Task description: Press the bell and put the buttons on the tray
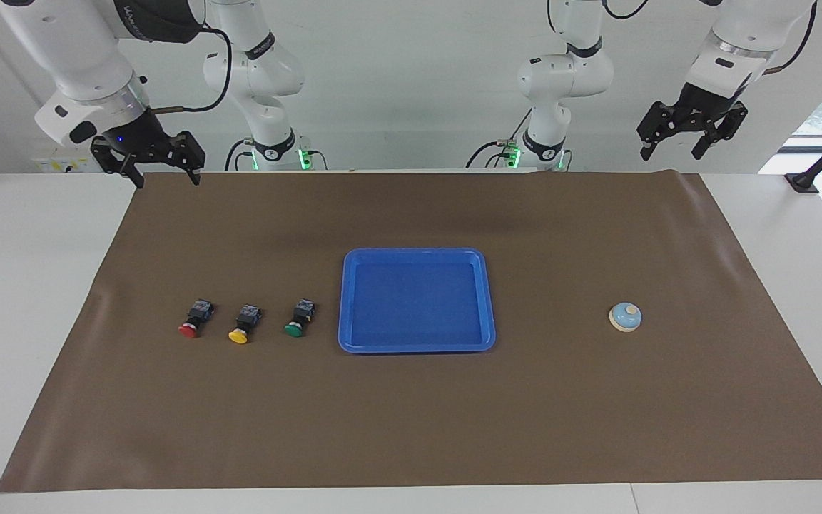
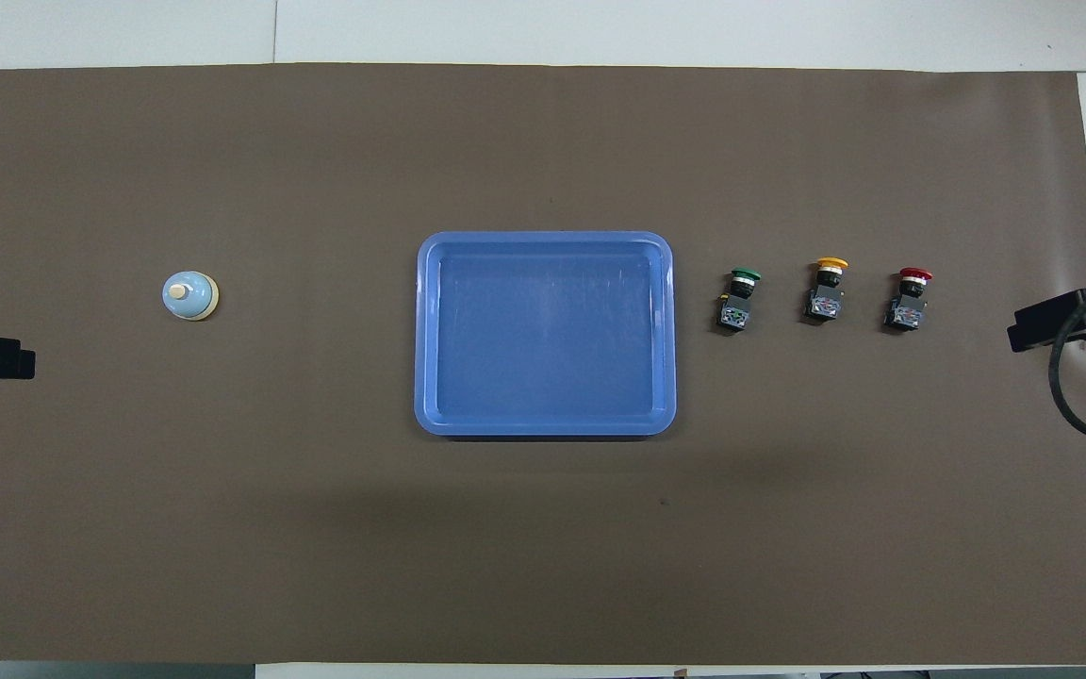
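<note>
Tray (image 1: 417, 255) btwn bell (image 1: 626, 317) & buttons (image 1: 245, 322), on brown mat (image 1: 411, 428).

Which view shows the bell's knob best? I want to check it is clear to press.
The overhead view: it looks almost straight down on the bell, so the cream knob sits centred on the blue dome with nothing over it. The facing view shows the bell smaller and aslant, the knob only a pale spot on top.
</note>
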Motion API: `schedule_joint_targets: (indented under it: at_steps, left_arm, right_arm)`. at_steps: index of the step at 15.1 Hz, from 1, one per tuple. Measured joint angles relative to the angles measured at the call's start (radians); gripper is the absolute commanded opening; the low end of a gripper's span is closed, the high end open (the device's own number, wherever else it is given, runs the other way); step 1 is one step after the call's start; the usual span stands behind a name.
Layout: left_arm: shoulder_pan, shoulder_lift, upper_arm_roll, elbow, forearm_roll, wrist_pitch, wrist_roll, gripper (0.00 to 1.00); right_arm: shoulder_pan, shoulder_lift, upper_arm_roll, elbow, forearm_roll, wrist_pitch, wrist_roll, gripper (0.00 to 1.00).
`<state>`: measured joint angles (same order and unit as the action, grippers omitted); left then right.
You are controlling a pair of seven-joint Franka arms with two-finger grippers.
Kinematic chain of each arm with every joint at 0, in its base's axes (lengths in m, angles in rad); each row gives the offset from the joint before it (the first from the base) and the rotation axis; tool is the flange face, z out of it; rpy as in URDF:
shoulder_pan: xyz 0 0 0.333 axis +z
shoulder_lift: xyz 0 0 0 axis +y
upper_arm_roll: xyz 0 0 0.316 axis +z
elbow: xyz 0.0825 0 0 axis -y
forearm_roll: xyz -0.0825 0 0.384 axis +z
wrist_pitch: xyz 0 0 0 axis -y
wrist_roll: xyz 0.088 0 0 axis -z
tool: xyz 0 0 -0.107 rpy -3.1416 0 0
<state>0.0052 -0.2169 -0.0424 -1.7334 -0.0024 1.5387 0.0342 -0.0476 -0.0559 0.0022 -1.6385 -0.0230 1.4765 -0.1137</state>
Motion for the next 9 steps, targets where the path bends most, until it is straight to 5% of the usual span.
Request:
schedule_joint_targets:
  at_steps: [7,9]
  left_arm:
    - [-0.001,-0.001,-0.011,0.000,0.000,-0.001,-0.004,1.00]
    - [0.000,-0.005,-0.008,-0.005,0.000,-0.001,-0.004,0.91]
  right_arm:
    - [0.000,0.000,0.000,0.000,0.000,0.000,0.000,1.00]
    - [0.000,0.000,0.000,0.000,0.000,0.000,0.000,1.00]
